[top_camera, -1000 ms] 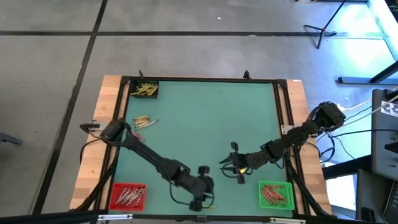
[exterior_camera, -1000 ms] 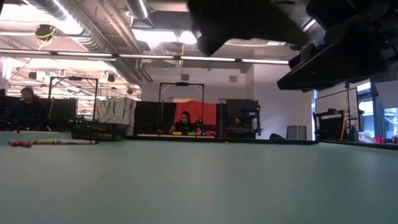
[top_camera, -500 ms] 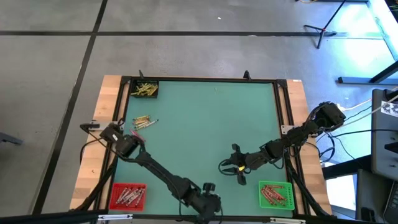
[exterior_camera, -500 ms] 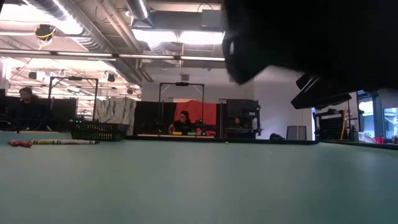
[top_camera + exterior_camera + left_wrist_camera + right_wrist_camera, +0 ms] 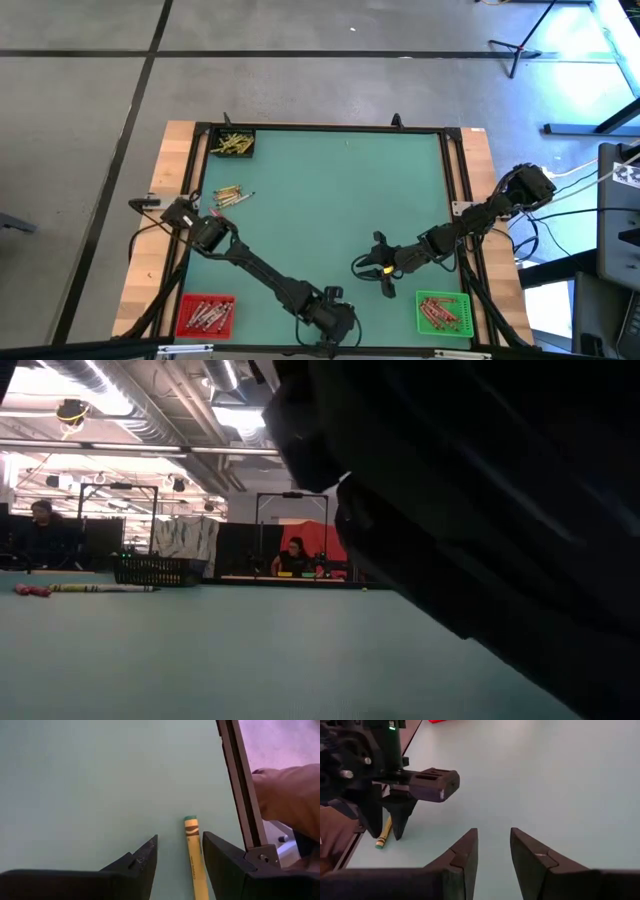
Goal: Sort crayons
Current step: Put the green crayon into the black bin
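Two tools share your green bench point(image 5: 330, 190): the left tool point(image 5: 179, 854) sits low at its near edge, fingers apart and gripping nothing, with one yellow crayon point(image 5: 195, 855) lying flat between them. Your right tool point(image 5: 492, 851) hovers nearby, slightly parted, also empty.

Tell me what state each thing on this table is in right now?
left gripper: open, fingers straddling a crayon near the table's front edge
yellow crayon: flat on the mat, not gripped
right gripper: open, empty, above the mat
red bin: holds crayons
green bin: holds crayons
black bin: holds yellow crayons
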You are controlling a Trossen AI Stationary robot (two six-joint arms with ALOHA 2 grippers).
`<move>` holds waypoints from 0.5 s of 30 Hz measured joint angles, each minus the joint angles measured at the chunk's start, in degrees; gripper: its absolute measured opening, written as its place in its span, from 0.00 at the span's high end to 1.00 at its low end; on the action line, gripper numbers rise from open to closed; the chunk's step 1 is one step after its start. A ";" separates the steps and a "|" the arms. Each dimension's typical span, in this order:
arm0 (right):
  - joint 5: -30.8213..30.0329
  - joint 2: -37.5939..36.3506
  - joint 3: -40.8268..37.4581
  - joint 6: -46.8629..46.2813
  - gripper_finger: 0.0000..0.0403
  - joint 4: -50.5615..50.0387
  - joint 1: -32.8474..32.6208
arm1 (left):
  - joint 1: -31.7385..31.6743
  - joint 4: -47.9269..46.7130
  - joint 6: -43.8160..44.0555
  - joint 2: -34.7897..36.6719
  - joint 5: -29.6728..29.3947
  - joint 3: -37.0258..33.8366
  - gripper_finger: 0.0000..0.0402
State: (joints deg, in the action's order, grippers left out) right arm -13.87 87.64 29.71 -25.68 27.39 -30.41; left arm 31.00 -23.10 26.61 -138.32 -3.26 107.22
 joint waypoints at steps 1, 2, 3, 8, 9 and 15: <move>-0.07 0.00 0.00 0.06 0.73 -0.03 0.00 | -0.03 -0.55 -0.13 0.00 -0.51 0.00 0.65; -0.19 0.00 0.00 0.21 0.73 -0.05 0.00 | -0.04 -1.23 -0.30 0.00 -1.27 0.00 0.65; -0.43 0.00 0.00 0.32 0.73 -0.03 0.00 | -0.04 -1.75 -0.89 0.00 -1.89 0.00 0.65; -0.61 0.00 0.00 0.39 0.73 -0.05 0.00 | -0.23 -2.71 -3.24 -0.27 -1.23 0.00 0.70; -0.61 0.00 0.00 0.40 0.73 -0.05 0.00 | -0.29 -2.76 -3.81 -0.50 -0.86 0.00 0.71; -2.01 0.00 0.00 0.60 0.73 -0.14 0.00 | -0.55 -4.00 -7.05 -1.01 -0.63 0.05 0.83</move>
State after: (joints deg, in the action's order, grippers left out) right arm -15.88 87.64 29.71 -25.08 27.25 -30.41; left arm 30.46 -27.10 19.56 -139.34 -3.89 107.27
